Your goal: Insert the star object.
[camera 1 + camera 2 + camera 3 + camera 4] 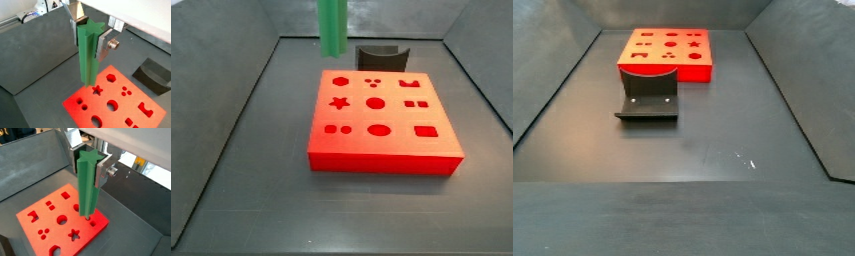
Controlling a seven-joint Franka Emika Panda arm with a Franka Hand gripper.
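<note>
The hand (89,31) clenched the green star rod (88,52) upright, its lower end above the red block (115,102).

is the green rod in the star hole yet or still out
Out. The green rod, upright in the gripper, hangs above the red block; the star hole is empty.

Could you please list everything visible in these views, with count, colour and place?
star object: one, bright green, upright between the gripper's fingers, its lower end above the red block.
red block: one, red, with shaped holes including a star-shaped one, flat on the floor.
curved piece: one, dark grey, on the floor beside the red block.
bin walls: grey, sloping up around the floor.
gripper: one, silver fingers, above the red block, shut on the star object; out of frame in both side views.
</note>
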